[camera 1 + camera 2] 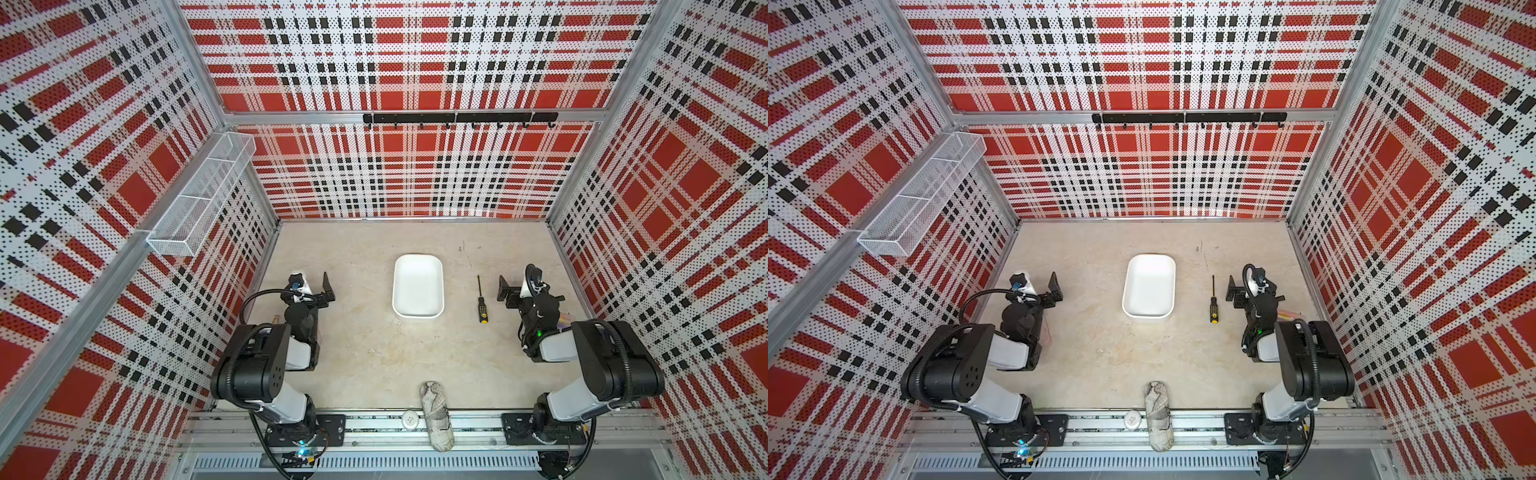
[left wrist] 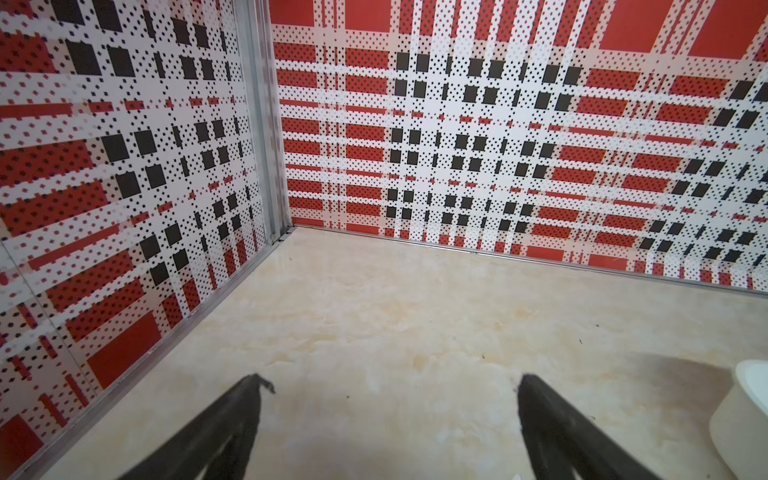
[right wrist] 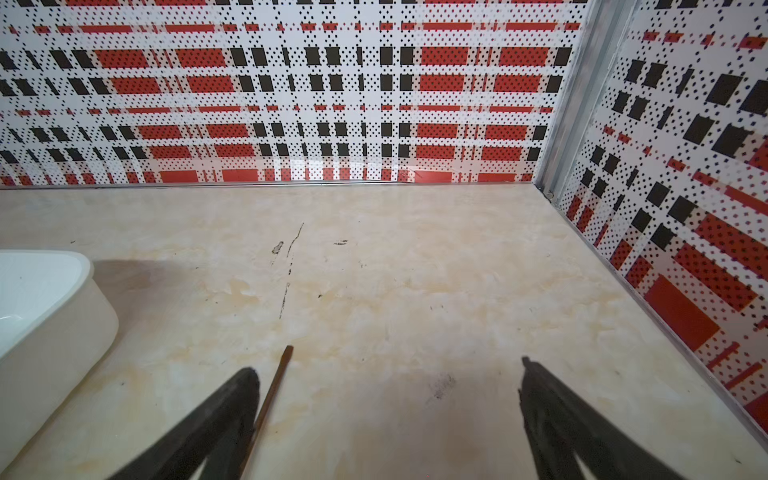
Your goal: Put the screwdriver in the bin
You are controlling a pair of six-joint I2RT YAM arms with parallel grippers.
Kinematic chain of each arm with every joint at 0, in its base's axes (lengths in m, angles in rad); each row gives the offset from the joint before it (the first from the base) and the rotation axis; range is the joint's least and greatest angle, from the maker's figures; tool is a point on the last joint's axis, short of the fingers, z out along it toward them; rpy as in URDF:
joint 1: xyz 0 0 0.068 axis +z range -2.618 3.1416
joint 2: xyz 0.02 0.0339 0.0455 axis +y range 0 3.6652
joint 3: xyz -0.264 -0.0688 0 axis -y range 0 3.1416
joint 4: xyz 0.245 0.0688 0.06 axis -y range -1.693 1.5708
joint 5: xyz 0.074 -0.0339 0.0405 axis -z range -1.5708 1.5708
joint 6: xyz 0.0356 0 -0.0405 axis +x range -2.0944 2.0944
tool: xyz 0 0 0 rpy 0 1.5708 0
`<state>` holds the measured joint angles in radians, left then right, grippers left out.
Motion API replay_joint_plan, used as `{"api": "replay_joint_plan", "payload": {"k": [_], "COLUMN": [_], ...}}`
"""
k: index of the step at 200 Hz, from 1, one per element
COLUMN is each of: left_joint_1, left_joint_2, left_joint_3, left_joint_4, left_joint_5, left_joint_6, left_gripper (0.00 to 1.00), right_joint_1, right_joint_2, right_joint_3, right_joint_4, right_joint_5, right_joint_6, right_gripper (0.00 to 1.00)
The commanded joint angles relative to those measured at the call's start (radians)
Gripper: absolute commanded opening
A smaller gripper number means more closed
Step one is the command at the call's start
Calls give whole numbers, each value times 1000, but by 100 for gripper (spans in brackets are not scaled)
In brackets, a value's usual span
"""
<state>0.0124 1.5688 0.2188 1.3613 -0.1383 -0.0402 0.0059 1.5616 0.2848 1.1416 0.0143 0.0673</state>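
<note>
**Right gripper (image 3: 386,365) wide; screwdriver (image 1: 481,300) loose beside bin (image 1: 418,315)**

Right gripper: jaws spread wide with nothing between them, low over the table (image 3: 415,270).

Left gripper (image 2: 388,380): jaws equally wide, holding nothing, low over the table near the left wall.

Screwdriver: slim. Thin dark metal shaft, and a black handle with yellow markings and a yellow end cap. Shorter than the bin. In both top views (image 1: 1213,299) it lies flat on the table, tip toward the back wall and cap toward the front. It sits between the bin and the right gripper, near both and outside the bin. In the right wrist view only the shaft (image 3: 270,395) shows, running just beside one finger (image 3: 224,415). Whether they touch cannot be told.

Bin: shallow white rectangular tray with rounded corners and smooth walls. It stands mid-table between the two arms, its long side running front to back.

Other stock: white mesh basket (image 1: 199,195) on the left wall, black hook rail (image 1: 459,118) on the back wall, and a patterned pouch (image 1: 436,415) at the front edge.
</note>
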Motion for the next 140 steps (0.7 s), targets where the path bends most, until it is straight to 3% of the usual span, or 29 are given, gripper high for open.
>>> {"api": "replay_joint_plan", "payload": {"k": [1, 57, 91, 115, 140], "left_joint_1": [3, 4, 57, 57, 39], "left_joint_2": [6, 3, -28, -161, -252], "left_joint_3": [-9, -11, -42, 5, 117], "left_joint_4": [36, 39, 84, -123, -407], "left_joint_5": [6, 9, 149, 198, 210], "left_joint_6": [14, 12, -10, 8, -40], "left_gripper": [98, 98, 98, 98, 98], "right_joint_1": [5, 4, 4, 5, 4], "right_joint_2": [11, 10, -15, -135, -247], "right_joint_3": [11, 12, 21, 78, 177], "right_joint_4": [2, 1, -35, -262, -577], "right_joint_5": [-7, -7, 49, 69, -2], "right_joint_6": [-15, -16, 9, 25, 92], "right_gripper": [100, 100, 100, 100, 100]}}
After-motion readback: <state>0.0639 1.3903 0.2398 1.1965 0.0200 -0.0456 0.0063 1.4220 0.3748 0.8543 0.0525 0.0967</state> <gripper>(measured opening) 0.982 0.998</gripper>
